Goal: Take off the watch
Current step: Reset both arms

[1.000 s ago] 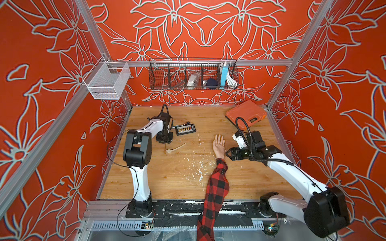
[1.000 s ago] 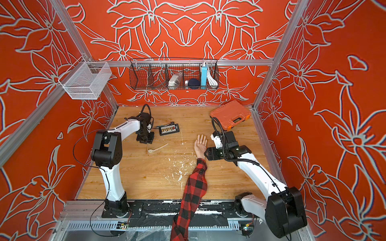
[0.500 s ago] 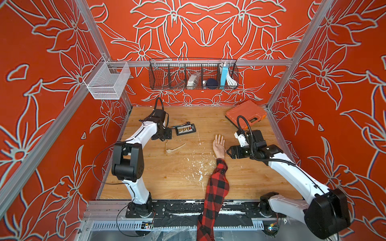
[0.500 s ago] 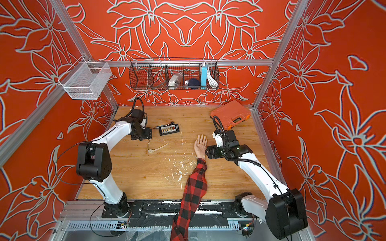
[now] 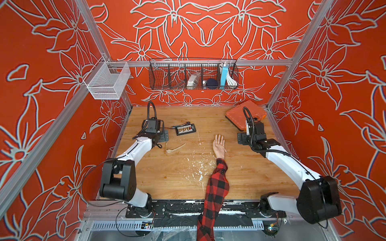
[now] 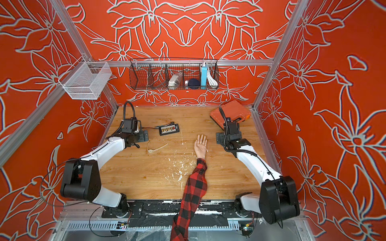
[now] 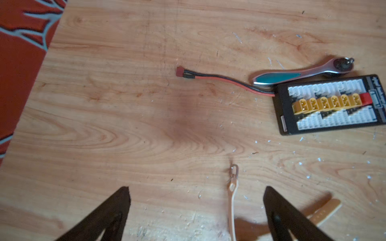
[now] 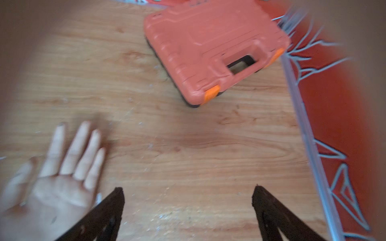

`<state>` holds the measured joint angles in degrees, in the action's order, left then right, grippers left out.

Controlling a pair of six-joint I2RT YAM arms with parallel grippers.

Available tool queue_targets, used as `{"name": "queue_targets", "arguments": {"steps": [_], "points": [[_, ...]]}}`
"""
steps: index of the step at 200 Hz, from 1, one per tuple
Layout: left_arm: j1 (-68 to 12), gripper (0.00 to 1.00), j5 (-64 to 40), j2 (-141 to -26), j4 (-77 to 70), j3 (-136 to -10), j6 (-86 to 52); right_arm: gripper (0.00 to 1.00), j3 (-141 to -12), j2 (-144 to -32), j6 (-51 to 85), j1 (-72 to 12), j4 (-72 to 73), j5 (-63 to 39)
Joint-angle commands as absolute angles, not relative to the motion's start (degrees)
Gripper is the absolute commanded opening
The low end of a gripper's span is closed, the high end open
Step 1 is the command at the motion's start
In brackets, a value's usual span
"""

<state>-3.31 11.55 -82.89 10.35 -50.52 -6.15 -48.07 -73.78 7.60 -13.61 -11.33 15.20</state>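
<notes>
The watch (image 5: 174,148) (image 6: 155,148) lies unbuckled on the wooden table, a thin cream strap with a small round face. My left gripper (image 5: 165,135) (image 6: 145,135) hovers just behind it, open and holding nothing. In the left wrist view its strap (image 7: 232,200) runs between the spread fingertips of the left gripper (image 7: 196,189). A bare hand (image 5: 219,145) (image 6: 200,145) rests palm up mid-table on a red plaid sleeve, with no watch on the wrist. My right gripper (image 5: 240,138) (image 8: 187,189) stands open and empty, just right of that hand (image 8: 54,187).
An orange tool case (image 5: 245,113) (image 8: 211,50) lies at the back right, close behind my right gripper. A black connector board (image 5: 185,129) (image 7: 330,104) with a red-black lead and a ratchet wrench (image 7: 302,72) sit behind the watch. Wire baskets (image 5: 193,74) (image 5: 106,80) hang on the walls.
Both grippers have opened wider. My left arm's elbow has swung left and toward the front while its gripper stays by the watch. My right gripper has drawn away from the hand, rightward and back.
</notes>
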Motion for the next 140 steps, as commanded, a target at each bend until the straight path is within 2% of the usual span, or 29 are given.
{"name": "queue_targets", "arguments": {"steps": [1, 39, 62, 99, 120, 140], "points": [[-2.82, 0.98, 15.00, -78.15, -7.22, -42.21, 0.46, 0.98, -45.01, -75.72, 5.21, -9.00, -0.15, 22.70], [0.28, 0.98, 18.01, -76.82, -13.70, -33.45, -2.77, 0.98, -36.30, -76.53, 6.90, -3.16, 14.02, 20.93], [2.30, 0.98, 14.98, -74.68, -24.37, -26.14, -7.49, 0.98, -34.37, -75.83, 7.16, -1.38, 15.40, 19.98], [2.71, 0.98, 13.81, -75.97, -33.38, -21.72, -7.22, 0.98, -25.61, -73.50, 3.05, -1.13, 27.30, 10.38], [2.64, 0.98, 11.25, -76.24, -34.73, -21.17, -5.98, 0.97, -20.94, -74.28, 2.00, -1.23, 35.61, 8.05], [2.29, 0.98, 8.02, -77.66, -42.32, -17.58, -4.31, 0.96, -19.46, -76.38, 1.05, -1.24, 40.21, 6.28]]}}
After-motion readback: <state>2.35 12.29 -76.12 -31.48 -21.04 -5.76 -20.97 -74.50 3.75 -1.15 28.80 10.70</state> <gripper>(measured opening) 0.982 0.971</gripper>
